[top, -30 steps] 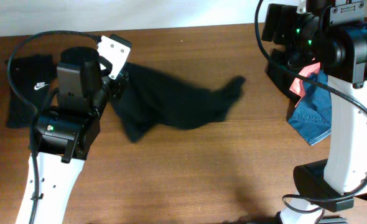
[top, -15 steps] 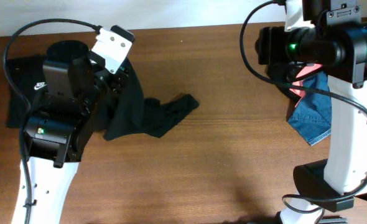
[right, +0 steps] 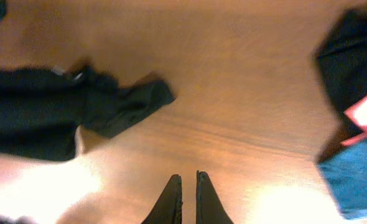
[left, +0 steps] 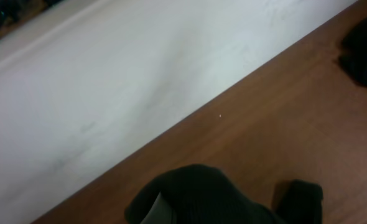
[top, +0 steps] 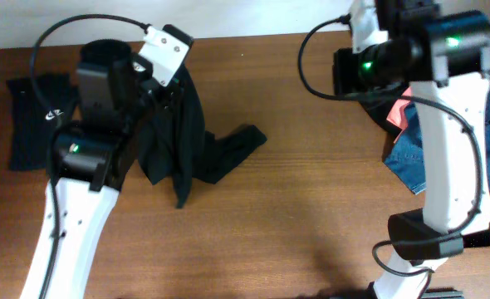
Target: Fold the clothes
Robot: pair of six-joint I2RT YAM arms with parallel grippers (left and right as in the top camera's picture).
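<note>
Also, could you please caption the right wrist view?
Shut right claw over wooden table, crumpled black shirt beyond it.

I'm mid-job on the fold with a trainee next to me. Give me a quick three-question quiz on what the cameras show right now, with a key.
1. True or false: the right gripper is shut with nothing between its fingers.
2. The black shirt is: A) bunched up and hanging from the left gripper; B) folded into a neat square; C) gripped by both grippers.
3. Fill in: the swoosh-marked black piece lies on the table on the ___ arm's side.

Key: 1 true; 2 A; 3 left.
</note>
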